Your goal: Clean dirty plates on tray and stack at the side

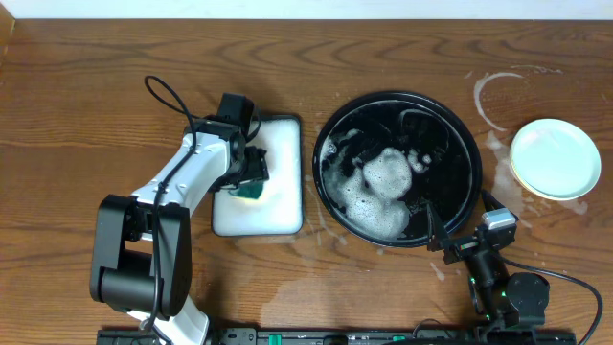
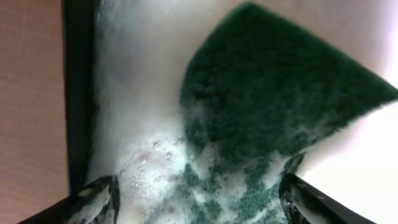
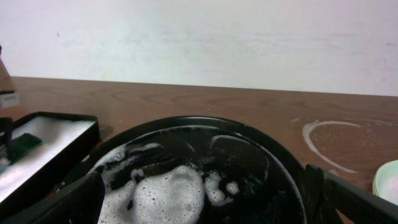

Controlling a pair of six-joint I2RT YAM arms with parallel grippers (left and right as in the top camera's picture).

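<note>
The black round tray (image 1: 469,168) holds soap foam and water, with no plate on it. The plates (image 1: 555,159) sit stacked on the table at the far right, with a pale mint-white one on top. Their edge shows in the right wrist view (image 3: 388,180). My left gripper (image 1: 251,177) is over the white foam-filled tray (image 1: 278,206). Its fingers (image 2: 199,199) are spread on either side of a green scouring sponge (image 2: 273,93) lying in the foam. My right gripper (image 1: 436,235) is open and empty at the black tray's near rim (image 3: 186,121).
A ring of soapy residue (image 1: 493,96) and wet patches mark the table between the black tray and the plates. A wet patch (image 1: 287,283) lies near the front edge. The foam tray's black rim (image 3: 56,137) stands left of the black tray.
</note>
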